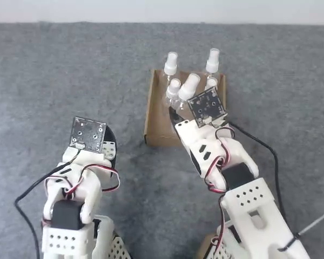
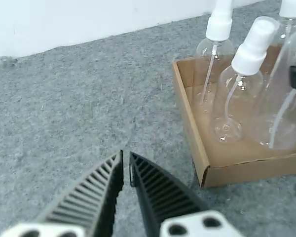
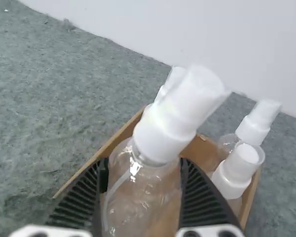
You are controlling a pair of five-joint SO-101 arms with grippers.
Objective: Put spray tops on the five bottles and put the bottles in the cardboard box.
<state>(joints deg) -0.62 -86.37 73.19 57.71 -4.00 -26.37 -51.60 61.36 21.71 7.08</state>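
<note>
In the high view the cardboard box sits upper centre on the grey tabletop. The right arm's fingers are clamped on a clear bottle with its spray top fitted. It is over the box, beside four capped bottles standing in it. The left arm's fingers are together, lower left, above the tabletop.

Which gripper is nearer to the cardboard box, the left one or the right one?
Right. The right gripper holds a bottle at the cardboard box; the left gripper sits off to its side, apart.
</note>
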